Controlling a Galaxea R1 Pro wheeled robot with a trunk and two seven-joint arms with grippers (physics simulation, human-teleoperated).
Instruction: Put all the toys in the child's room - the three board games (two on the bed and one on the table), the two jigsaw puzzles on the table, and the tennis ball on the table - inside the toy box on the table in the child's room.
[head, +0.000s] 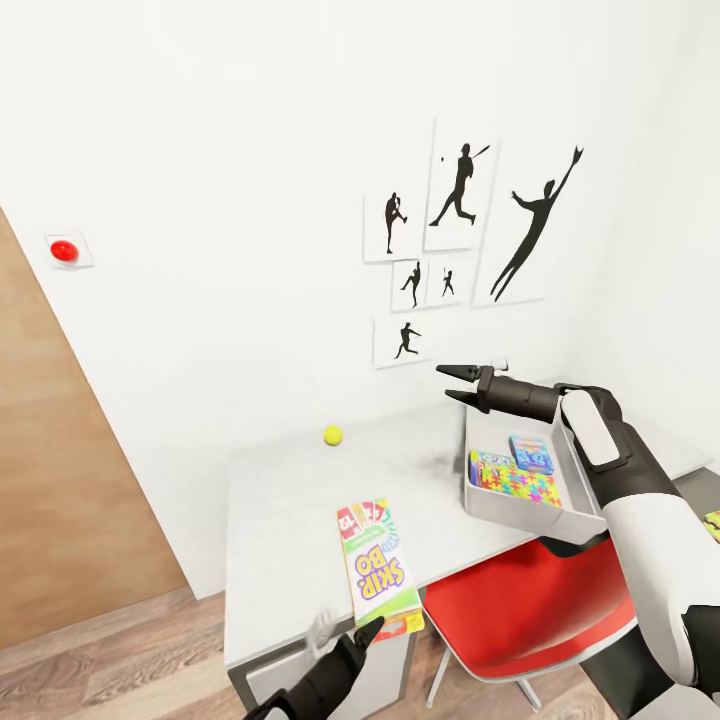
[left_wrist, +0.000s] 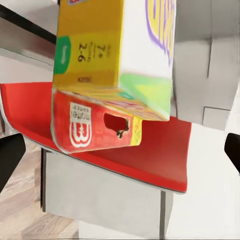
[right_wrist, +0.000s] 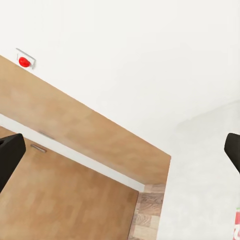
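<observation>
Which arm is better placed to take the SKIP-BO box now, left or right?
Left, probably. The left tool is open right at the SKIP-BO box, whereas the right tool hovers by the toy box.

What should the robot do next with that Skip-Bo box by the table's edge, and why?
Probably ease the left end effector forward around the Skip-Bo box. The box overhangs the table edge, unheld, between that end effector's open fingers, and the toy box already holds other toys.

You have a matt, faintly mottled grey-white surface (head: 280, 520) under a printed cardboard Skip-Bo box (head: 378, 570) with a slight sheen. The toy box (head: 500, 500) looks like smooth pale plastic, the chair seat (head: 520, 610) glossy red plastic, the door (head: 60, 500) and floor (head: 120, 670) wood-grained, the tennis ball (head: 333, 435) dull.
</observation>
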